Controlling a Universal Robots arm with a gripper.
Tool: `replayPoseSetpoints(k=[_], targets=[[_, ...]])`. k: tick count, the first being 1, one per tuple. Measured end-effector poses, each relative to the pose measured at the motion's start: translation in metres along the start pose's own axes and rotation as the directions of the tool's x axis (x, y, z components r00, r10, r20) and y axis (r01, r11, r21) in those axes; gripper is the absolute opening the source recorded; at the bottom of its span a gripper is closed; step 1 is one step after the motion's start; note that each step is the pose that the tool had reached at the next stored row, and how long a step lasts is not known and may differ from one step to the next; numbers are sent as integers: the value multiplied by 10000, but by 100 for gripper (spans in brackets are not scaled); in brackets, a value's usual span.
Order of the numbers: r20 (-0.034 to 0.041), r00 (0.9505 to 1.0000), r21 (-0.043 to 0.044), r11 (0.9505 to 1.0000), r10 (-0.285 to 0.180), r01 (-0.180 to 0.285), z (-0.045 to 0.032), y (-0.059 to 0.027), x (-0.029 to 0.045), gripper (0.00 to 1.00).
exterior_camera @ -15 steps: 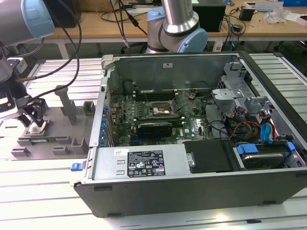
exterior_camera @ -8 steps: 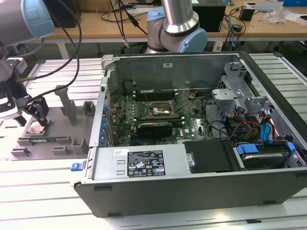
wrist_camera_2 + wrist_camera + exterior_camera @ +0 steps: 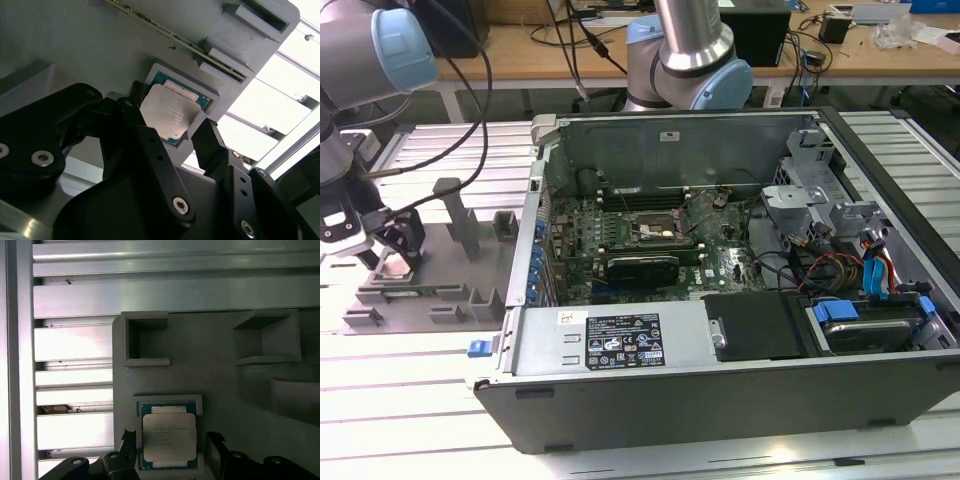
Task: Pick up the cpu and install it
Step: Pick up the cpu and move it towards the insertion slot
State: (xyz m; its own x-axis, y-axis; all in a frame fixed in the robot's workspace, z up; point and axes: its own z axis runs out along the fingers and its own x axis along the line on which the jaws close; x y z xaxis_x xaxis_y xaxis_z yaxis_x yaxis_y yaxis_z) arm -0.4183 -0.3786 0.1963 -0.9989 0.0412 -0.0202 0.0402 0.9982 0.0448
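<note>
Grey fixture [image 3: 225, 390], claw [image 3: 172, 442] spread astride cpu [image 3: 169, 430]

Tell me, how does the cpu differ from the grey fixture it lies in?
The cpu is small and square; the fixture is far larger, with several pockets. The cpu's top is shiny silver with a greenish rim; the fixture is matt grey all over. The cpu lies within the span of the open gripper; the fixture spreads well beyond it. Both lie flat, outside the computer case.
</note>
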Motion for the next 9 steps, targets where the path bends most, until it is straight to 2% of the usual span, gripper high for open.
replayPoseSetpoints(k=[9], targets=[[-14,9996,-14,9996,-295,295,69,22,2,66]])
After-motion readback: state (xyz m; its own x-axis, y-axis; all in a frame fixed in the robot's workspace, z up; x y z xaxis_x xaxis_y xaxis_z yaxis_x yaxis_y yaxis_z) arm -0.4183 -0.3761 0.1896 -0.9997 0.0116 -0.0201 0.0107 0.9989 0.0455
